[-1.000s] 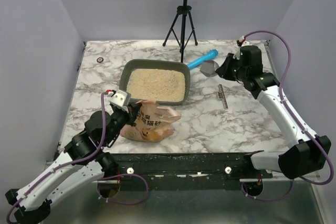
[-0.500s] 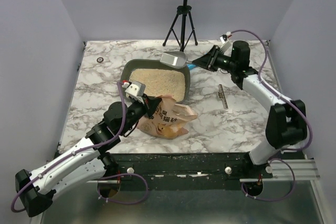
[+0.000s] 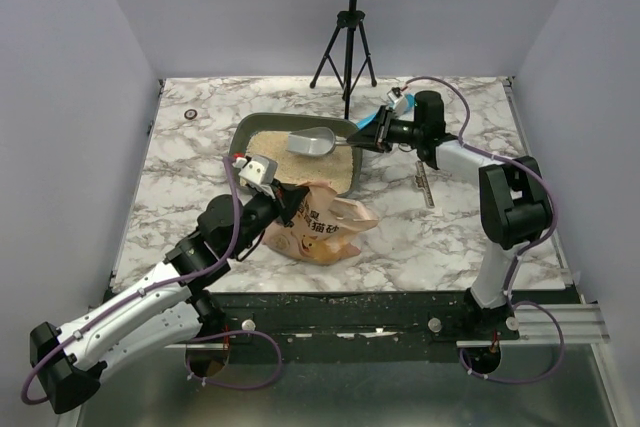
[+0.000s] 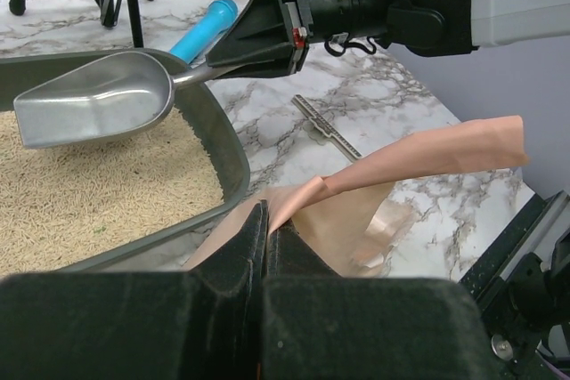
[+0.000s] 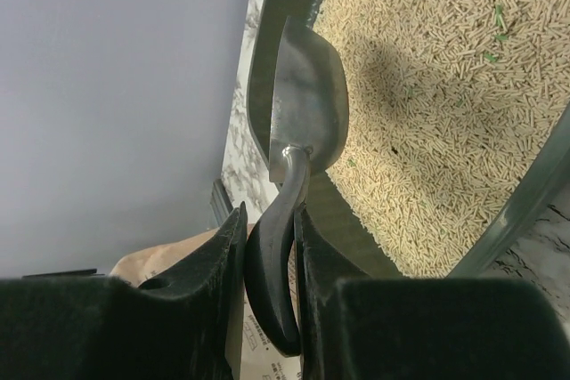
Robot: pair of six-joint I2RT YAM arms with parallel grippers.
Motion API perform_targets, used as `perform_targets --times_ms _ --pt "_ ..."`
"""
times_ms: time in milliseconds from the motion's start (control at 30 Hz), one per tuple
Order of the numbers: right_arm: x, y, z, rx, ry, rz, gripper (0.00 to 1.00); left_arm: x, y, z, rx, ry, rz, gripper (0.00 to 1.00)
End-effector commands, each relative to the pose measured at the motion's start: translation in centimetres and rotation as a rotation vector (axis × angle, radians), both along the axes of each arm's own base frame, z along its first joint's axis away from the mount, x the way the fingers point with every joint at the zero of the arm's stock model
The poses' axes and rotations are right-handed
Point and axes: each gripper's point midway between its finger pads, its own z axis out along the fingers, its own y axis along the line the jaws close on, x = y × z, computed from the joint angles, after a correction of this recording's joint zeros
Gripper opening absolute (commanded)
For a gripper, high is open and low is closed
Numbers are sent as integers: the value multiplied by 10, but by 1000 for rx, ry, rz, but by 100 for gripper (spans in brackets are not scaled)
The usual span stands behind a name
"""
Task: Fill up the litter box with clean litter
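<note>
Near the far left corner of the counter [image 3: 180,187] a small dark ring [image 3: 190,113] is seen lying flat. Toward the near edge, left of the middle, the left claw [image 3: 283,201] is clamped on the upper edge of an orange-pink printed bag [image 3: 325,229]; in the left wrist view its 2 fingers [image 4: 233,260] are pressed together with the crinkled plastic pinched between them. The bag is slumped on the counter just beside the near rim of the litter box [image 3: 238,137], and whether the 2 touch cannot be told. The litter box is set in the far half of the counter, a little left of the middle. Its floor is covered by the clean litter [image 3: 285,169], a pale beige layer that is seen to be made of short pellets in the right wrist view. A silver metal scoop [image 3: 312,142] is held over the far right part of the box, its bowl above the litter and its neck across the right rim. The right claw [image 3: 373,134] is closed tightly on that neck, with a separate blue object lying on the counter behind it. Right of the box, a thin metal strip [image 3: 424,184] lies flat on the counter.
</note>
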Motion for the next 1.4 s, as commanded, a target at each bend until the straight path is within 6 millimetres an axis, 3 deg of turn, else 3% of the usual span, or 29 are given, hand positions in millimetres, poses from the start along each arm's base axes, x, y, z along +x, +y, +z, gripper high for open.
perform_targets --times_ms 0,433,633,833,967,1133,1367 --pt "-4 4 -8 4 2 50 2 -2 9 53 -141 -120 24 0" --pt "-4 -10 -41 -158 70 11 27 0 13 50 -111 -127 47 0" --pt "-9 -14 -48 -193 98 11 47 0 15 48 -106 -126 50 0" --pt "-14 -21 -43 -220 99 18 56 -1 16 47 -106 -124 53 0" --pt "-15 -43 -46 -327 95 -32 59 -2 17 50 -110 -129 53 0" --pt "-14 -84 -45 -483 76 -132 61 -2 18 50 -112 -130 53 0" --pt "-27 -117 -17 -630 -13 -237 62 -3 17 55 -102 -121 48 0"
